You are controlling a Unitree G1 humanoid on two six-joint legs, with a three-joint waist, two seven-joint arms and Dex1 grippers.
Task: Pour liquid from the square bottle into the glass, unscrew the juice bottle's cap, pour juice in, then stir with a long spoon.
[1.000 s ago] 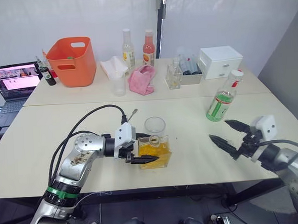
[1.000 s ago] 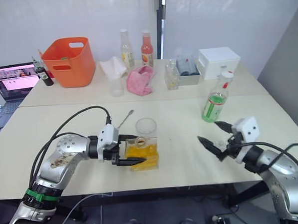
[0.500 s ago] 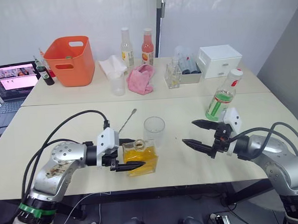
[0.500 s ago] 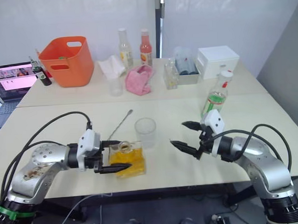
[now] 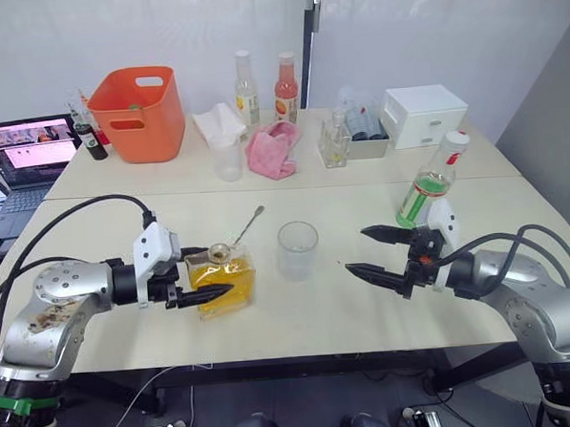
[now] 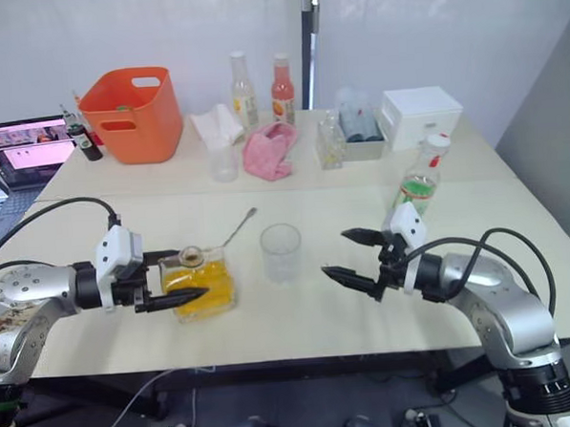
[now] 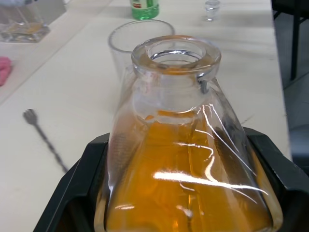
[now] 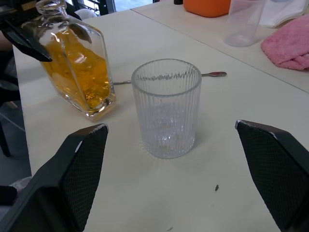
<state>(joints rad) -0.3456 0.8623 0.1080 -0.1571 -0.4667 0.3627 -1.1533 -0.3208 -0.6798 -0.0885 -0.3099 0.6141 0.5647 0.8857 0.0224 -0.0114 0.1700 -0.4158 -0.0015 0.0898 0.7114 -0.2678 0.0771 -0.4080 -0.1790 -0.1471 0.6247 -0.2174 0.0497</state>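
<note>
On the pale surface (image 5: 367,314), the left gripper (image 5: 205,287) pinches the tilted square bottle (image 5: 221,279) just left of the empty glass (image 5: 297,250), apparently to pour, while the right gripper (image 5: 371,252) waits spread wide beside it.

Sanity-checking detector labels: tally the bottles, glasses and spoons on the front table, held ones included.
Bottles: 2 (square bottle, juice bottle)
Glasses: 1 (glass)
Spoons: 1 (long spoon)
Total: 4
</note>
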